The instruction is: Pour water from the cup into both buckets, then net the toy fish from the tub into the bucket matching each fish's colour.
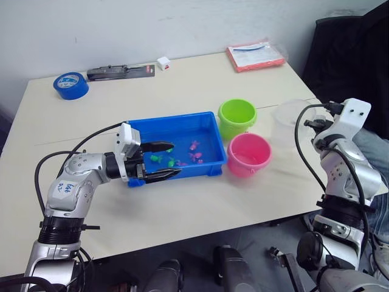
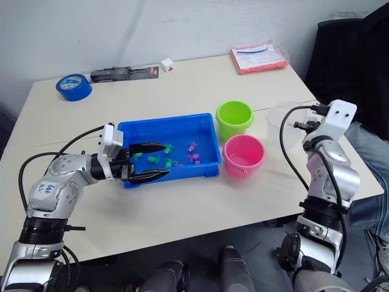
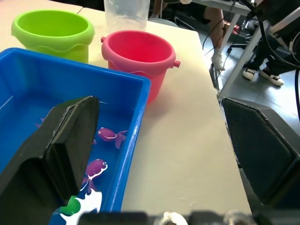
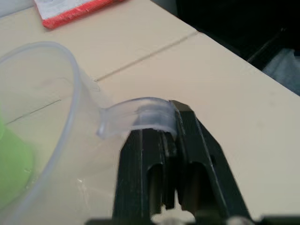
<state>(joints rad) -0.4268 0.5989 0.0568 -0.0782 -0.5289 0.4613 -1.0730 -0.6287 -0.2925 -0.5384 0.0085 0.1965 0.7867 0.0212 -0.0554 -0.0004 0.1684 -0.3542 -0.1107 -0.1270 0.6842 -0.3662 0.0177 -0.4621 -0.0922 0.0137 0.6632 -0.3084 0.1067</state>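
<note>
presently the left gripper (image 1: pixel 164 160) has its two black fingers spread wide, straddling the near corner of the blue tub (image 1: pixel 159 125): one finger (image 3: pixel 56 150) sits inside the tub over the water, the other (image 3: pixel 262 150) hangs outside it above the bare tabletop (image 1: pixel 200 207), with the tub's rim between them. nothing is held between them. just beyond the inner finger, pink toy fish (image 3: pixel 108 135) and green toy fish (image 1: pixel 156 159) lie in the water. past the fingertips, the pink bucket (image 1: pixel 248 154) stands just beside the tub's end, with the lime green bucket (image 1: pixel 237 118) touching or nearly touching it on the far side.

the right gripper (image 4: pixel 168 117) has its fingers pressed together on the curved handle of the clear cup (image 4: pixel 42 93), which is held in the air above the table near the two buckets, on the side away from the tub.

at the far edge of the table lie a blue tape roll (image 1: pixel 70 85), a black tool (image 1: pixel 118 72), a small white cube (image 1: pixel 163 62) and a red-edged packet (image 1: pixel 256 55).
</note>
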